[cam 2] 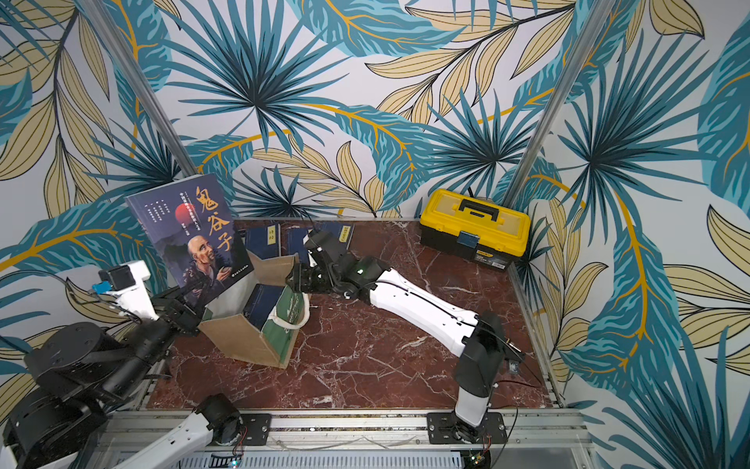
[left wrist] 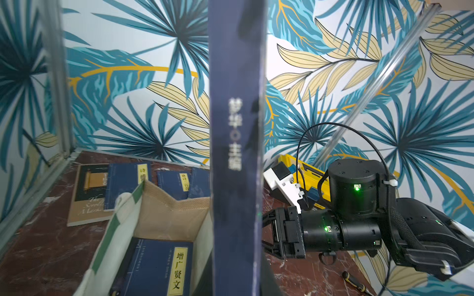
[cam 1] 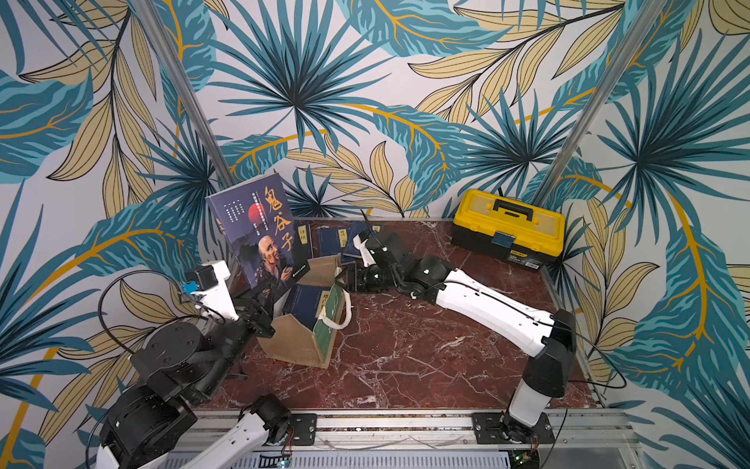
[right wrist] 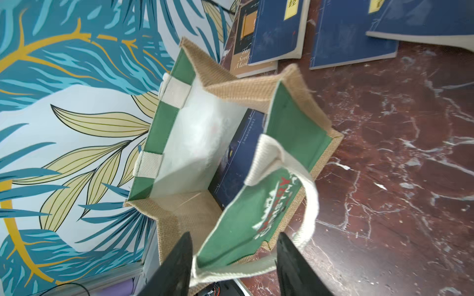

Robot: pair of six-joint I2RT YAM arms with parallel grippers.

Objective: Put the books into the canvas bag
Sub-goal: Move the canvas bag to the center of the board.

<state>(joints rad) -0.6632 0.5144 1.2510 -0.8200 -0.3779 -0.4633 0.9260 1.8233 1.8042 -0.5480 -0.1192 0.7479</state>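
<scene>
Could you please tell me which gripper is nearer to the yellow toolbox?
The right. The right gripper is at the edge of the bag on the side toward the toolbox. The left gripper, holding the portrait book, is beyond the bag, farther away.

The canvas bag [cam 1: 298, 349], tan jute with green panels, white handles and pale lining, stands open toward the surface's [cam 1: 406, 357] left edge. One navy book [cam 1: 305, 305] with a yellow label leans inside it. The portrait book [cam 1: 259, 235] stands upright above the bag's mouth, pinched at its lower edge by the left tool [cam 1: 261, 310]. More navy books [cam 1: 330, 241] lie flat along the far edge, beside a tan-and-dark book [left wrist: 86, 197].
</scene>
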